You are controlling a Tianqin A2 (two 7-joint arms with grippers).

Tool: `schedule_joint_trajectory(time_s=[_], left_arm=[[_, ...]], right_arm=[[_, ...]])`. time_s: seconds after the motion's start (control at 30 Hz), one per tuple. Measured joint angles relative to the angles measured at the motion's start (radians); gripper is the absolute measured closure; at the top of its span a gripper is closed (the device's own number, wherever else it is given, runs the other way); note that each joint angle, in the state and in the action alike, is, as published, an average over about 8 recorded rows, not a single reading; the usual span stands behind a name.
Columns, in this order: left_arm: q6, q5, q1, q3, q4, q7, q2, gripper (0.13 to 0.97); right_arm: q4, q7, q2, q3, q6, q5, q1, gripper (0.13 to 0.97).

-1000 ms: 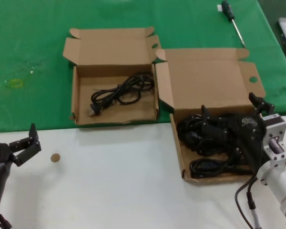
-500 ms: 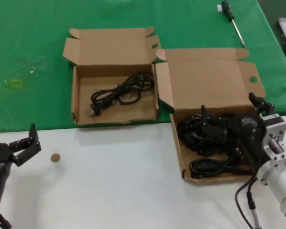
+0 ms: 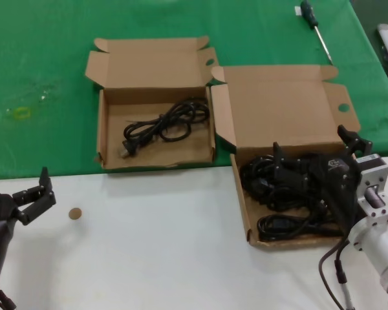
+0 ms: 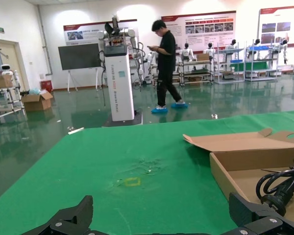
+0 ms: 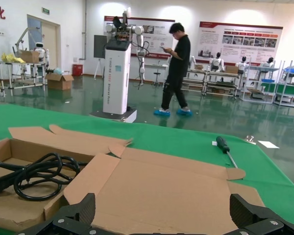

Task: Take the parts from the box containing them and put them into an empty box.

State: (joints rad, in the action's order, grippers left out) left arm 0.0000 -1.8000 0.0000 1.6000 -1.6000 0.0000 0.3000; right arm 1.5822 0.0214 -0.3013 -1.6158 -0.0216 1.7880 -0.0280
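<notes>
Above the near white counter [image 3: 168, 252], the left gripper [image 3: 32, 194] idles, fingers apart. The right gripper [image 3: 317, 158] hovers spread over the parts [image 3: 278, 194] in the box containing them [image 3: 275, 110]; next, close on a bundle. One cord [image 3: 161, 126] lies in the farther box [image 3: 152, 103].

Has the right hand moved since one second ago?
No. The right hand stays open over the cords, in the same place above the tall-lidded box.

Even overhead light is filling the scene; ceiling glare is reflecting off the hall floor [image 4: 63, 122], and shadows are staying soft.
</notes>
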Motion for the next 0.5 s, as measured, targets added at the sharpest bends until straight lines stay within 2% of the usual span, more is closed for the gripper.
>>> schedule_joint_trajectory(time_s=[0.5], left_arm=[[0.0,0.0,0.0,0.0,0.0,0.0,0.0,0.132]], right_arm=[[0.0,0.0,0.0,0.0,0.0,0.0,0.0,0.129]])
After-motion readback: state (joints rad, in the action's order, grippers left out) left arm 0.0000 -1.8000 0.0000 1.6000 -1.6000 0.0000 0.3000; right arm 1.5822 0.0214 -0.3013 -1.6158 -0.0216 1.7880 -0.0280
